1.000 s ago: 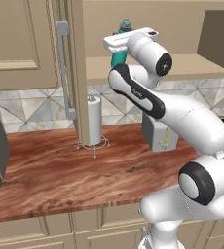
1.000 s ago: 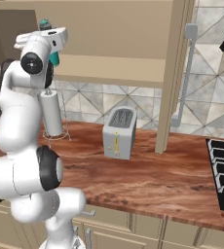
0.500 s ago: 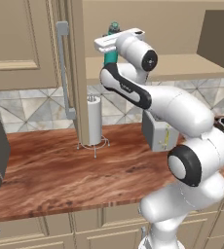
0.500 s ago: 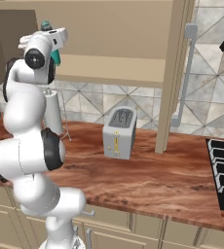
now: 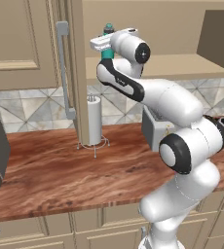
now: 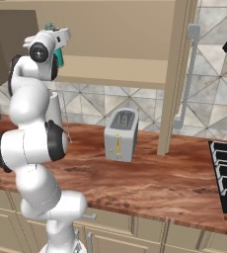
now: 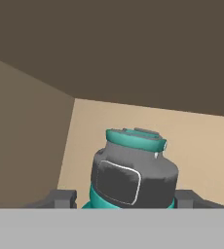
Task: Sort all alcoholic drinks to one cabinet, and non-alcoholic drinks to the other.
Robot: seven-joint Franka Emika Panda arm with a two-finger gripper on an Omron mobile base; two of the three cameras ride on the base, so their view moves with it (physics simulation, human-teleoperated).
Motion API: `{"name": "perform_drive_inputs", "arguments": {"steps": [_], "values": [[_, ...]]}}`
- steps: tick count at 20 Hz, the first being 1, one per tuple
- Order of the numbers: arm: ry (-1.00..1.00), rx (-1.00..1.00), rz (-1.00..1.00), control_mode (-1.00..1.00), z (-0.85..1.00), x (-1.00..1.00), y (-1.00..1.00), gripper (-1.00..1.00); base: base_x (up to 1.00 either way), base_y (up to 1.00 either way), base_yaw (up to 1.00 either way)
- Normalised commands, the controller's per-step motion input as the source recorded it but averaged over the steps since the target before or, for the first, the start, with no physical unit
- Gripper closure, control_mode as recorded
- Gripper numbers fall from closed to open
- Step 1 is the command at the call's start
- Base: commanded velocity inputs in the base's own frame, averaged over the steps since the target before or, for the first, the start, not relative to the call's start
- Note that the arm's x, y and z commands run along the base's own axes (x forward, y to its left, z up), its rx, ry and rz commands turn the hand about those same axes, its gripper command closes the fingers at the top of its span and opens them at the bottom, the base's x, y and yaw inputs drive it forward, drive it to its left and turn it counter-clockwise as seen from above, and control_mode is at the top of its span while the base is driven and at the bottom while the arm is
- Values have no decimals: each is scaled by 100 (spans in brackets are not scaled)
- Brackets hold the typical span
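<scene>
We see gripper [image 7: 132, 198] raised at open wall cabinet [image 5: 153, 34], fingers [image 7: 60, 198] pinching teal bottle [image 7: 133, 170] from both sides. Bottle upright, grey-teal cap up, at left end of cabinet shelf [image 6: 115, 69], above shelf edge. We cannot tell whether its base touches shelf. Below on wooden counter [image 5: 50, 170]: paper towel holder [image 5: 94, 121] beside open cabinet door [image 5: 77, 73], toaster [image 6: 120, 134] further right.

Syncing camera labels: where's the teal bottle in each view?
Left base view: teal bottle at upper centre, in the gripper, at the open cabinet's shelf edge.
Right base view: teal bottle at upper left, beside the hand, by the cabinet shelf.
Hand view: teal bottle at lower centre, between the fingertips.
Shared landmark: the tan cabinet shelf.
</scene>
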Motion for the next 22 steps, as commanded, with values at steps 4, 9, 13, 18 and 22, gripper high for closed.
{"name": "perform_drive_inputs", "arguments": {"steps": [4,9,13,18,22], "values": [[0,0,0,-100,-11,28,0,100,0,0,0],[0,-2,0,-100,-19,16,1,-100,0,0,0],[0,0,0,-100,-3,7,0,-100,0,0,0],[0,0,0,-100,0,-1,0,-100,0,0,0],[0,0,0,-100,0,-23,0,-100,0,0,0]]}}
